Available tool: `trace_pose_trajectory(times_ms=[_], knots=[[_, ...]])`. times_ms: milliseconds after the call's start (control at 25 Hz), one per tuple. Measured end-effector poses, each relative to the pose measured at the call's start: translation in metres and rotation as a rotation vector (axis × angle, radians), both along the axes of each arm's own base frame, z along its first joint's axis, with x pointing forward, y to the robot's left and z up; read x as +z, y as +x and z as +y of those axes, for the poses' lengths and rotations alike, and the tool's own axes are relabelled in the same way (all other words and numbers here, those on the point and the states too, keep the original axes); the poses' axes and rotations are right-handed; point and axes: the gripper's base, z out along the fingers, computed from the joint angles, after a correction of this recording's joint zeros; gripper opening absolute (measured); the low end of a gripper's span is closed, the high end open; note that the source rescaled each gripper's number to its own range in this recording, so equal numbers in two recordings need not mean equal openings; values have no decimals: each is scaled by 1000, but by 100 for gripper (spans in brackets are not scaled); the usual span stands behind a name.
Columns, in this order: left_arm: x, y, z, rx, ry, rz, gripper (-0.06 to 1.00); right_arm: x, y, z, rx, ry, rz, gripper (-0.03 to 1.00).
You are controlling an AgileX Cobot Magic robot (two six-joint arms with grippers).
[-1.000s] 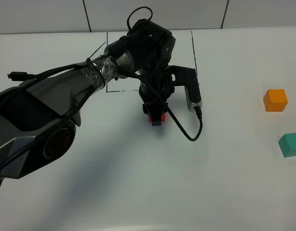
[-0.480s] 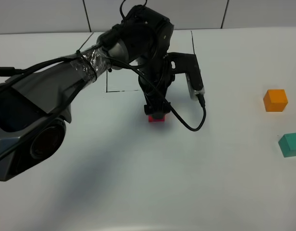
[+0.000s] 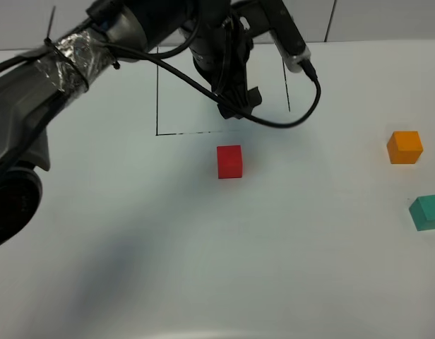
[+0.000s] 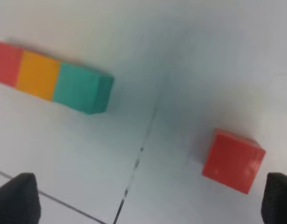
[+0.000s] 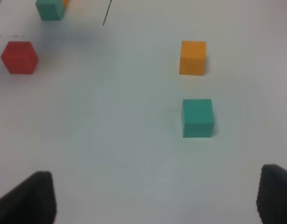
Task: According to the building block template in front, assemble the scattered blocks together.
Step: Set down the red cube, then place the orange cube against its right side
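The red cube (image 3: 230,161) sits free on the white table just below the marked square. My left gripper (image 3: 238,105) hangs open and empty above and behind it. In the left wrist view the red cube (image 4: 233,160) lies between my open fingertips (image 4: 15,203), and the template (image 4: 50,79), a joined red, orange and teal row, lies beyond. The arm hides the template in the exterior view. The orange cube (image 3: 404,147) and the teal cube (image 3: 428,212) sit apart at the far right. My right gripper (image 5: 155,198) is open, with the teal cube (image 5: 197,117) and orange cube (image 5: 193,57) ahead.
A black outlined square (image 3: 157,92) is drawn on the table around the template area. The left arm and its cable (image 3: 302,106) hang over the back middle. The right wrist view also shows the red cube (image 5: 20,57) and the template's teal end (image 5: 50,8).
My left gripper has let go of the red cube and risen up and back from it. The red cube stays on the table. The orange and teal cubes have not moved.
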Motion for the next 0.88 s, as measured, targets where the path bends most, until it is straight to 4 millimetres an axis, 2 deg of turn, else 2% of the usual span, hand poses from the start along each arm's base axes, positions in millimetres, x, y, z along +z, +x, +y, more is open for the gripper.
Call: trace_pose_trajectory(times_ms=[200,440,680,880], knots=[[18,19,41,266,-117,18,100,0,0,0,0,0,0,75],[26,37,107,549,-160,116,99,0,0,0,0,0,0,75],[45,46,163,711,-265,142,98,0,0,0,0,0,0,75],[55,39,192,786,-278,140,96,0,0,0,0,0,0,75]])
